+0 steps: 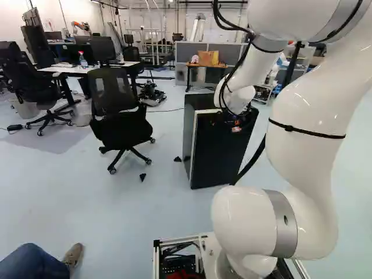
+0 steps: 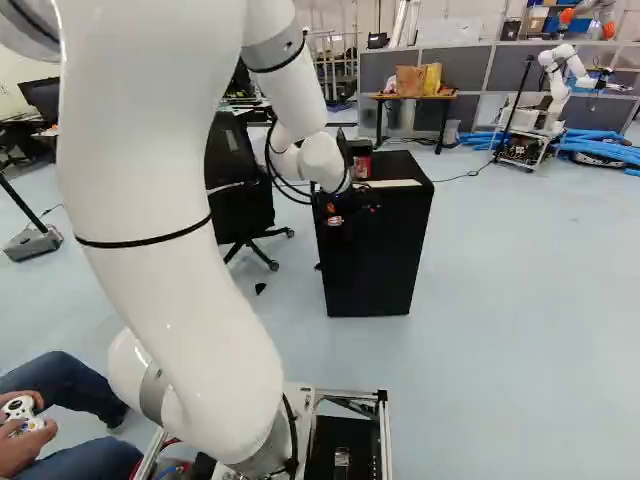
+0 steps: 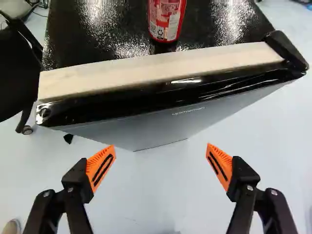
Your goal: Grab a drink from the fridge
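The small black fridge [image 1: 218, 154] [image 2: 368, 260] stands on the floor ahead of the base. On its top rests a red can [image 2: 362, 165], seen from above in the wrist view as a red can [image 3: 166, 20]. My gripper [image 2: 335, 213] is at the upper front of the fridge. In the wrist view the gripper [image 3: 161, 163] stands wide open, nothing between its fingers; ahead of them lie the fridge's pale strip [image 3: 161, 69], its glossy black front edge and its grey front face. The fridge's inside is hidden.
An office chair [image 1: 119, 116] stands beside the fridge, with small black pieces on the floor between. Farther back are desks [image 1: 87, 68], a small table [image 2: 412, 98] with bags, and another robot [image 2: 565, 75]. A person's leg [image 1: 35, 264] shows near the base.
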Controlling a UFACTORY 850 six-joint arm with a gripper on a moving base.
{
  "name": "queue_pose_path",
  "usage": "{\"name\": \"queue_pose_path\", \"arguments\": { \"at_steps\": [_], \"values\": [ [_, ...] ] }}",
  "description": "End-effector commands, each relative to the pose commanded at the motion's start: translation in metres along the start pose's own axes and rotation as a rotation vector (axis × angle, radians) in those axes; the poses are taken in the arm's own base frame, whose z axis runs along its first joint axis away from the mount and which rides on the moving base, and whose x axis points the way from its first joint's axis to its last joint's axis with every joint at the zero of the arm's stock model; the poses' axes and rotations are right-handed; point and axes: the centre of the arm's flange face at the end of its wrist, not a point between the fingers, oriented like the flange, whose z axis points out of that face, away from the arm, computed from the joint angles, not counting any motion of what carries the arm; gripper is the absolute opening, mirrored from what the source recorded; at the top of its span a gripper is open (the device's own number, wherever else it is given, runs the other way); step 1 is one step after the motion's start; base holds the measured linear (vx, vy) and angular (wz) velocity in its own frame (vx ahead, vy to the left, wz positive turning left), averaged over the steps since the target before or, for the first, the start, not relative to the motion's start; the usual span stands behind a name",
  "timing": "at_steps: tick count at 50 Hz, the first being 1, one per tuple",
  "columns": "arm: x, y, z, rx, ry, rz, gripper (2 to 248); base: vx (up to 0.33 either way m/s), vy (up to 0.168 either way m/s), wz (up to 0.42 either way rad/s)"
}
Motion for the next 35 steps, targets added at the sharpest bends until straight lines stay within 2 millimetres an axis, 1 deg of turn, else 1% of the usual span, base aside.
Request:
{"name": "queue_pose_path", "arguments": {
  "at_steps": [12, 35],
  "values": [
    [-0.005, 0.003, -0.015, -0.006, 0.111, 0.007, 247, 0.000, 0.000, 0.000],
    [0.013, 0.003, -0.019, -0.007, 0.318, 0.007, 247, 0.000, 0.000, 0.000]
  ]
}}
